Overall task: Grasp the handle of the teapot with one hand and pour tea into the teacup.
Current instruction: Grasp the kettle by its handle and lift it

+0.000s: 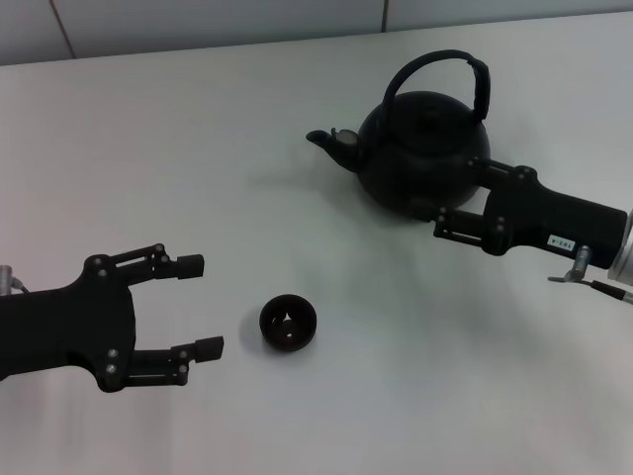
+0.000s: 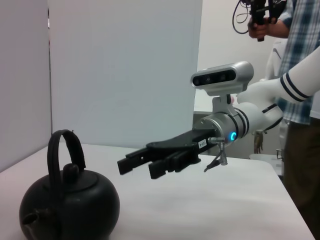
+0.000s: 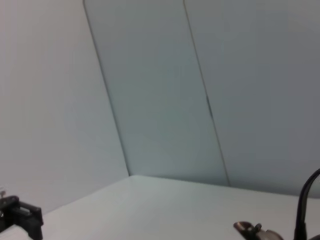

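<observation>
The large black teapot (image 1: pixel 420 148) stands at the back right of the white table, its spout pointing to my left. Its arched handle (image 1: pixel 435 67) rises upright over the lid. My right gripper (image 1: pixel 450 198) is open, close against the teapot's right side and not holding it. The left wrist view shows it (image 2: pixel 145 167) hovering beside the teapot (image 2: pixel 70 202), about level with the handle (image 2: pixel 62 150). The small black teacup (image 1: pixel 288 324) sits near the front centre. My left gripper (image 1: pixel 198 305) is open and empty, just left of the cup.
The white table (image 1: pixel 148 148) reaches back to a pale wall. A person in a checked shirt (image 2: pixel 300 65) stands beyond the table's right side. In the right wrist view a piece of the handle (image 3: pixel 306 205) and my left gripper (image 3: pixel 22 216) show at the edges.
</observation>
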Tool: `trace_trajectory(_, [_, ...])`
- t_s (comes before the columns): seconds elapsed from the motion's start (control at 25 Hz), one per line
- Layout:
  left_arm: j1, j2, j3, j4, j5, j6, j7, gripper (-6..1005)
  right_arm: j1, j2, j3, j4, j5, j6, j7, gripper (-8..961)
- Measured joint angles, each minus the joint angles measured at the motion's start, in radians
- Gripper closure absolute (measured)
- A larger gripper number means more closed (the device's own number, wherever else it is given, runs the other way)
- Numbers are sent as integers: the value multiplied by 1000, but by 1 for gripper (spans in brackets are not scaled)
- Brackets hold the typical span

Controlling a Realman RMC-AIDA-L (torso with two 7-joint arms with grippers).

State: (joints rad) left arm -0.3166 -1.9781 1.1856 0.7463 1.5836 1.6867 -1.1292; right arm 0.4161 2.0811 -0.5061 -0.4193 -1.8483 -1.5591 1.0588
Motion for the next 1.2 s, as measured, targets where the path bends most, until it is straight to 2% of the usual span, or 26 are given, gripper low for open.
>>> trace_trajectory(0.4, [3, -11, -7, 0, 24, 1, 29, 162, -19, 1, 28, 6, 31, 10, 0, 201])
trace_trajectory(0.64, [3, 5, -18, 13, 79, 1, 30, 162, -29, 1, 61, 5, 31, 23, -1, 202])
trace_trajectory(0.88, [-1, 10, -29, 13, 89, 1, 28, 163, -33, 1, 127, 5, 32, 38, 0, 202])
trace_trajectory(1.2, [3, 9, -31, 9, 90, -5, 23, 163, -20, 2, 244, 52, 32, 159, 1, 201])
